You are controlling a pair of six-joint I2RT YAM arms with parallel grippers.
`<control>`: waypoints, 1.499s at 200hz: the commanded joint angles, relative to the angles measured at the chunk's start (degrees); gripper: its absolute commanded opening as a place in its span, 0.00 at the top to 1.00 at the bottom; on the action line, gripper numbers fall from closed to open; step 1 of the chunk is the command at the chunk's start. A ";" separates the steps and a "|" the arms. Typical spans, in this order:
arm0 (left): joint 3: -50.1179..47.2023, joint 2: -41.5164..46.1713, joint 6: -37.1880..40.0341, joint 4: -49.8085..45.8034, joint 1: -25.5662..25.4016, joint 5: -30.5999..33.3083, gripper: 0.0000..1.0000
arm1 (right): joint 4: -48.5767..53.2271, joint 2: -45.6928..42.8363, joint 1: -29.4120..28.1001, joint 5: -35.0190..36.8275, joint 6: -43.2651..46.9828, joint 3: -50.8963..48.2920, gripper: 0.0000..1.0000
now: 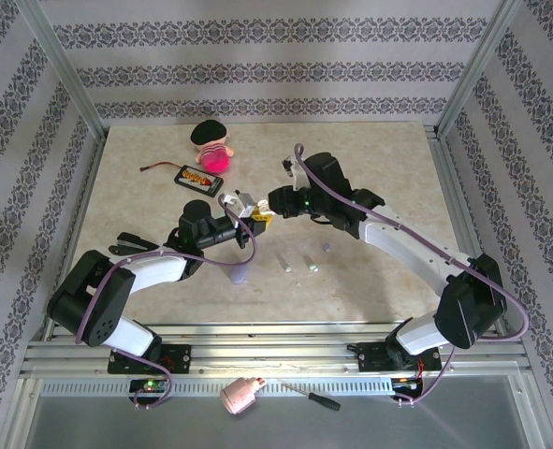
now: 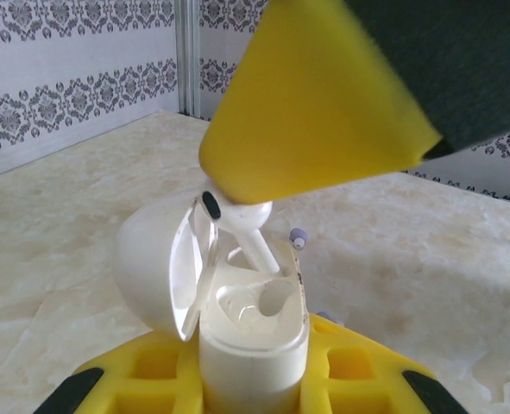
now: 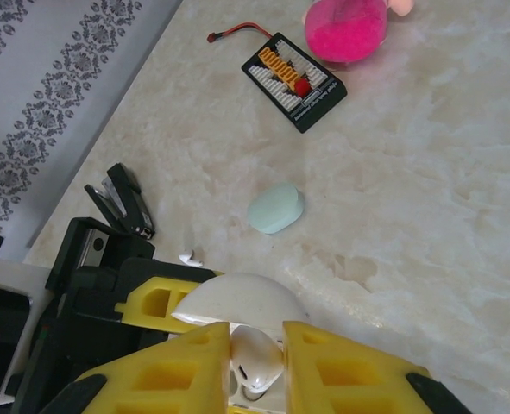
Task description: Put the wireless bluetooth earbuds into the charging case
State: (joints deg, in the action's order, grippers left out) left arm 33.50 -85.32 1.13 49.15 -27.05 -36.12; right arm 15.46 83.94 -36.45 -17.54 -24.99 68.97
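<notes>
The right gripper (image 3: pixel 256 347) pinched a white stem-shaped earbud (image 2: pixel 244 221) between its yellow foam fingers, with the bud's stem angled down into a socket of an open white pebble-shaped charging case (image 2: pixel 253 335). The left gripper (image 1: pixel 244 210) was clamped on the case's body, holding it upright above the beige marble-patterned table (image 1: pixel 388 178) with the lid hinged back. Two pale stem-shaped buds (image 1: pixel 283 264) lay side by side on the table near the grippers, and a small lilac bud (image 1: pixel 326 247) lay just beyond them. A pale green pebble-shaped case (image 3: pixel 275 208) lay apart.
</notes>
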 commanded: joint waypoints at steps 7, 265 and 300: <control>1.36 -0.25 0.12 -1.15 -0.75 2.23 1.00 | 2.12 -0.23 -1.48 -1.70 2.70 1.34 0.79; 2.39 3.04 -4.55 -3.55 -0.73 1.09 1.00 | 3.45 0.79 -0.86 6.29 3.91 0.94 0.34; 2.06 3.45 -5.49 -2.67 -0.55 1.41 1.00 | 2.98 0.02 -0.38 6.41 3.73 -0.50 0.34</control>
State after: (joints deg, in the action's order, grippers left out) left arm 34.54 -83.40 -2.52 45.67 -27.05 -34.24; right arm 18.63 84.53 -37.60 -12.43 -21.06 69.71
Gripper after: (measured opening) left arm 0.198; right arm 0.660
